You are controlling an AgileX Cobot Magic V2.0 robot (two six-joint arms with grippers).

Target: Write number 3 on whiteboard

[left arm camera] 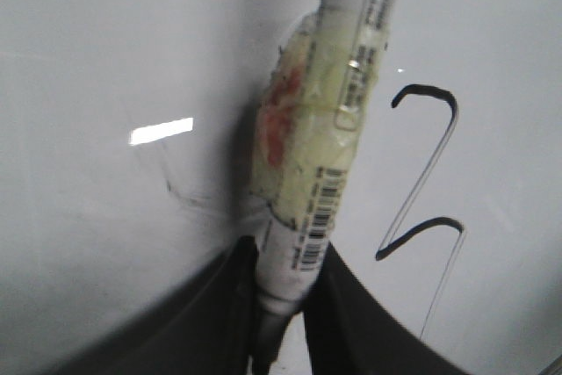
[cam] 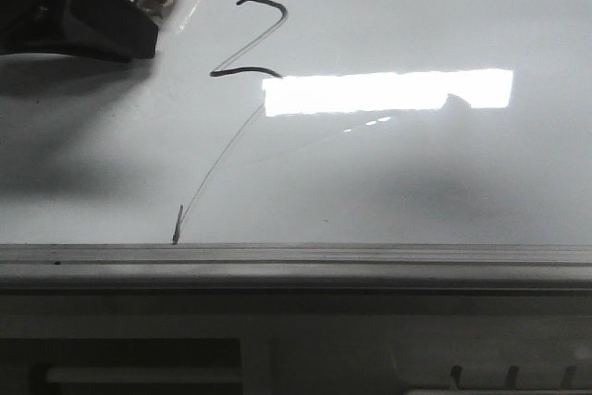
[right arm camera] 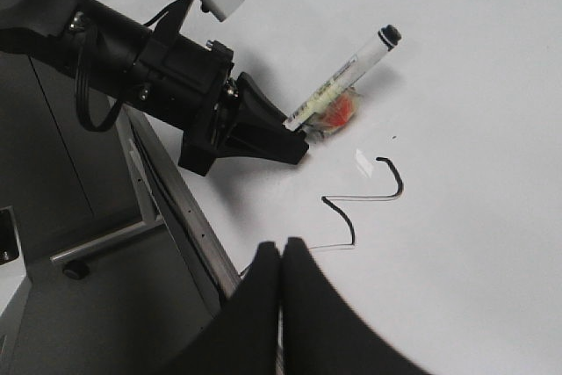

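Black number 3 [left arm camera: 421, 173] lies just beside the marker [left arm camera: 320, 155] clamped in the left gripper [right arm camera: 294, 142]; right gripper [right arm camera: 281, 256], closed empty, sits farther off.

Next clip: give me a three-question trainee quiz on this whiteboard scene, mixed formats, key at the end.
1. True or false: the left hand grips a marker.
2. The right hand's fingers are: A) spread wide B) pressed together C) around a cloth.
3. Fill in: the drawn number 3 on the whiteboard looks more like a ___.

Key: 1 true; 2 B; 3 Z (or 2).
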